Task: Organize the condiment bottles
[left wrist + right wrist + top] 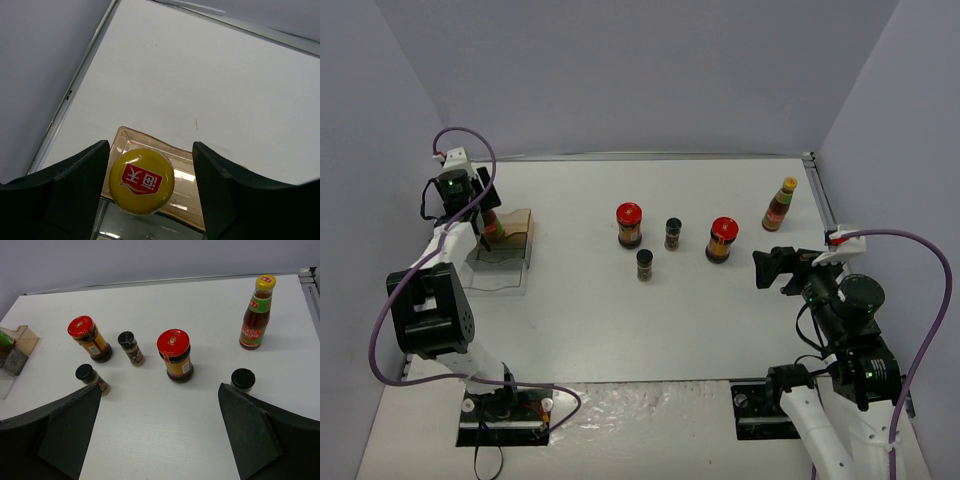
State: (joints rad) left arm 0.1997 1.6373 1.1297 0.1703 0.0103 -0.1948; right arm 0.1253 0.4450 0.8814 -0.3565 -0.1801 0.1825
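One tall sauce bottle (492, 228) stands in the clear brownish rack (510, 250) at the left. Its yellow cap (141, 181) sits between my left gripper's (150, 160) open fingers, close to the left finger and clear of the right one. On the table stand two red-lidded jars (629, 225) (722, 240), two black-capped spice jars (673, 234) (645, 264) and the second sauce bottle (779, 204). A third spice jar (243, 379) shows beside my right finger. My right gripper (159, 395) is wide open and empty, in front of the right red-lidded jar (175, 355).
The rack (187, 162) lies near the table's left edge, with a grey wall just beyond it. Walls close the back and both sides. The second sauce bottle (257, 312) stands near the right rail.
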